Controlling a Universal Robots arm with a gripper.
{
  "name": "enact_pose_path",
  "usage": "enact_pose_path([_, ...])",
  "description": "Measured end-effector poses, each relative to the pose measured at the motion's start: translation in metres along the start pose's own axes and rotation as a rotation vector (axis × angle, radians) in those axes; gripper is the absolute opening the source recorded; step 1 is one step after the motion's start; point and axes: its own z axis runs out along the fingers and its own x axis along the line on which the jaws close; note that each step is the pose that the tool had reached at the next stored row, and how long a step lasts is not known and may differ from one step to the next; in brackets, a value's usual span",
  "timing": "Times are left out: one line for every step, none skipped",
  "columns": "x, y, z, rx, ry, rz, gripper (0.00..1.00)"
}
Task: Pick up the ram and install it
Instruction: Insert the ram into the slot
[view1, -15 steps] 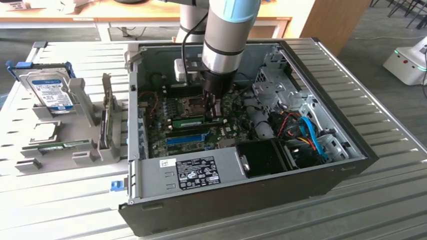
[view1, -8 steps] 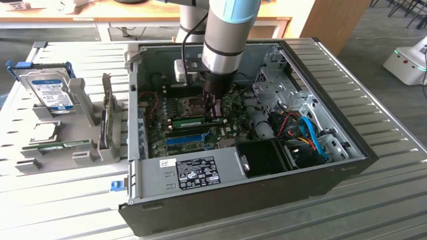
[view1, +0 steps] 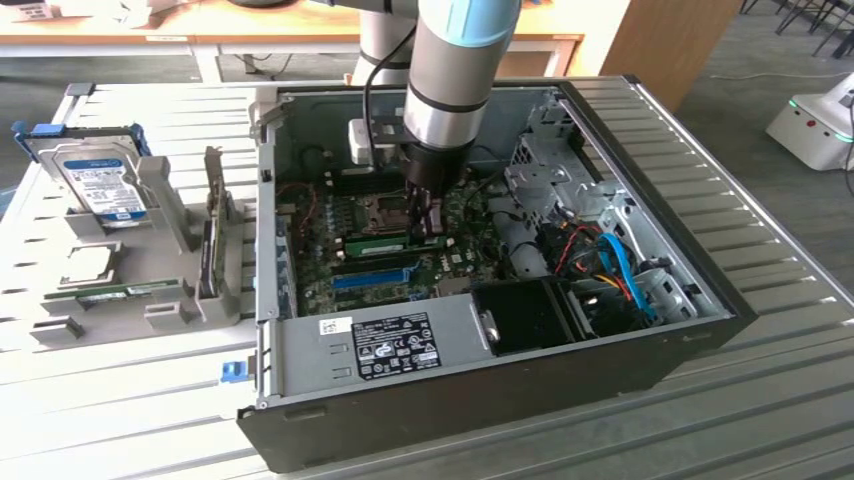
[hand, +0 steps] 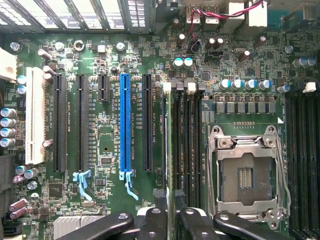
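**Ram standing in its slot, jaws closed on it**

The jaws are standing closed, one on each side of the ram (hand: 171, 150). As far as I am seeing, they are pinching it. I am watching the gripper (view1: 430, 228) hanging low inside the open computer case (view1: 400, 345), near the middle of the exterior view and just above the motherboard (hand: 105, 145). In the wrist view the ram is standing on its edge in a memory slot, between the bright-blue slot (hand: 125, 125) and the processor socket (hand: 245, 172). The gripper is sitting over one end of it. I am judging that the picking up is done and the installing is nearly done, because the stick is lying in line with its slot. Whether it is pressed fully down, and whether the end clips are locking it, I cannot tell.
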Motion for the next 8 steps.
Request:
enact_pose_path([0.0, 0.0, 0.0, 0.0, 0.0001, 0.0, 0.19])
enact_pose_path([0.0, 0.0, 0.0, 0.0, 0.0, 0.0, 0.19])
enact_pose_path([0.0, 0.0, 0.0, 0.0, 0.0, 0.0, 0.19])
enact_pose_path([0.0, 0.0, 0.0, 0.0, 0.0, 0.0, 0.19])
enact_pose_path([0.0, 0.0, -0.0006, -0.0001, 0.0002, 0.0, 0.19])
enact_pose_path([-0.0001, 0.0001, -0.0016, 0.0, 0.0001, 0.0, 0.19])
enact_pose_path([-0.0001, 0.0002, -0.003, -0.0001, 0.0002, 0.0, 0.19])
enact_pose_path([-0.0002, 0.0002, -0.0045, -0.0001, 0.0002, 0.0, 0.19])
